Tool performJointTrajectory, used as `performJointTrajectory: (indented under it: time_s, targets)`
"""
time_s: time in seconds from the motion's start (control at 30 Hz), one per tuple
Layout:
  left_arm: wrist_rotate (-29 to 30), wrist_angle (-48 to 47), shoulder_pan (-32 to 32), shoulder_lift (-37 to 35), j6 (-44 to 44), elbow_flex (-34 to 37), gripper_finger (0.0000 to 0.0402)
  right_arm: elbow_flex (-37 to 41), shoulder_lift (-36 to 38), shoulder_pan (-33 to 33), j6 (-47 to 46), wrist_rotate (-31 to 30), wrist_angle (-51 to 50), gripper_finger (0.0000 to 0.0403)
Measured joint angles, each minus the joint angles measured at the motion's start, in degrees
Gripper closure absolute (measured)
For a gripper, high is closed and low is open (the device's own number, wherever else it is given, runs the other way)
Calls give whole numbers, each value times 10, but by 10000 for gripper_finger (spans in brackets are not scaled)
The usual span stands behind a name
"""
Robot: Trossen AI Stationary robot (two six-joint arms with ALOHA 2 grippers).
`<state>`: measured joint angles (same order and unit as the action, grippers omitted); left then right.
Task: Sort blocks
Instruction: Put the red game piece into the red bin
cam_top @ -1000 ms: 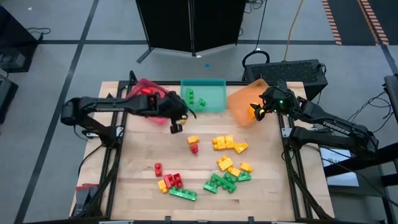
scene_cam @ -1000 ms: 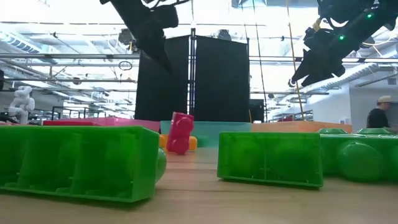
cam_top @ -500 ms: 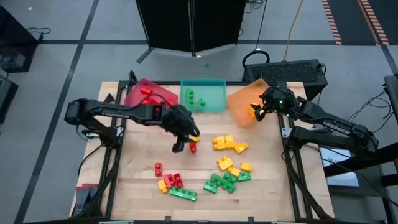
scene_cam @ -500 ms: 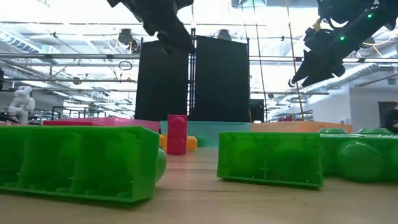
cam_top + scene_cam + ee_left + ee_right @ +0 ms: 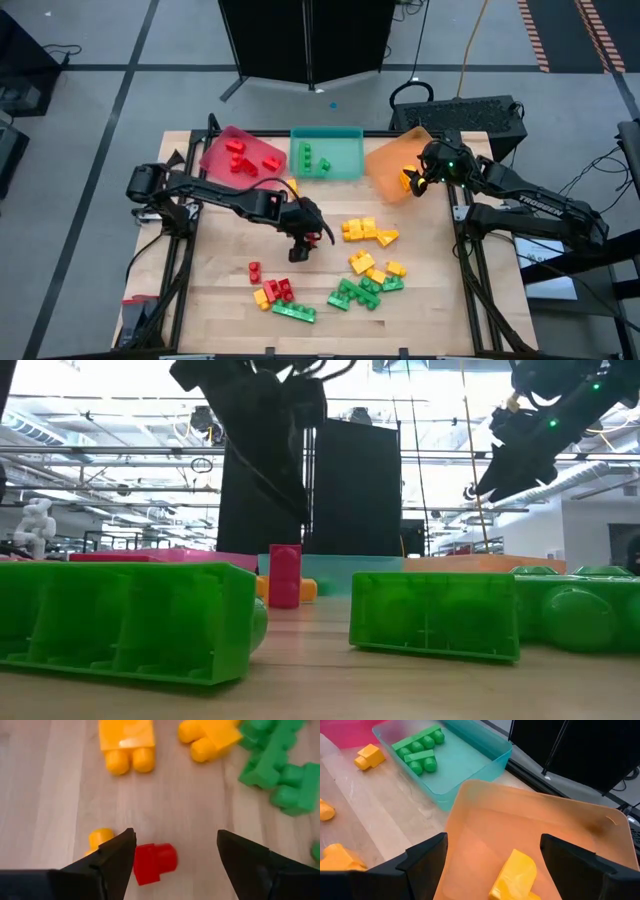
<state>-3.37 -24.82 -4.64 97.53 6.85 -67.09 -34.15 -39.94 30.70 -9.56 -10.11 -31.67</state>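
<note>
Centrally, the left gripper [image 5: 303, 246] hovers with fingers spread above a small red studded plastic brick [image 5: 154, 863] standing on the wooden table [image 5: 225, 250]. Meanwhile, the right gripper [image 5: 412, 183], also spread, hangs over the translucent orange tray [image 5: 540, 830], where a yellow studded brick [image 5: 514, 876] lies.

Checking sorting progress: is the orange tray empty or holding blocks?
Not empty: the orange tray holds one yellow block; right gripper hovers open above.

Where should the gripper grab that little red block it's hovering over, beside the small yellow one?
Probably from straight above, pinching the red block across its two flat sides. It stands on its end on the bare wood, and the left gripper is already open with a finger to either side. The yellow block beside it crowds one finger.
</note>
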Motion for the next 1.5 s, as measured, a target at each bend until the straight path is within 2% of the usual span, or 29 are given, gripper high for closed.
performJointTrajectory:
  time_s: [0.3,0.37,0.5,0.7,0.87,0.93,1.07,1.27,1.37,1.5]
  targets:
    - [8,3,-6,34,59,0,119,0,0,0,0,0,-17,88]
    - [29,-2,-9,37,63,0,119,0,0,0,0,0,-17,88]
    - [108,-22,-15,45,64,0,119,0,0,0,0,0,-17,88]
    - [133,-19,-19,44,87,0,119,0,0,0,0,0,-17,88]
    - [78,-25,-28,44,196,0,119,0,0,0,0,0,-17,88]
    - [76,-40,-42,44,261,0,119,0,0,0,0,0,-17,88]
    - [112,-93,-78,44,421,0,119,0,0,0,0,0,-19,88]
    - [211,-168,-126,44,612,0,119,0,0,0,7,0,-20,88]
    - [246,-160,-134,44,680,0,119,0,0,0,12,-1,-20,88]
    - [251,-154,-135,43,738,0,119,0,0,0,13,0,-20,88]
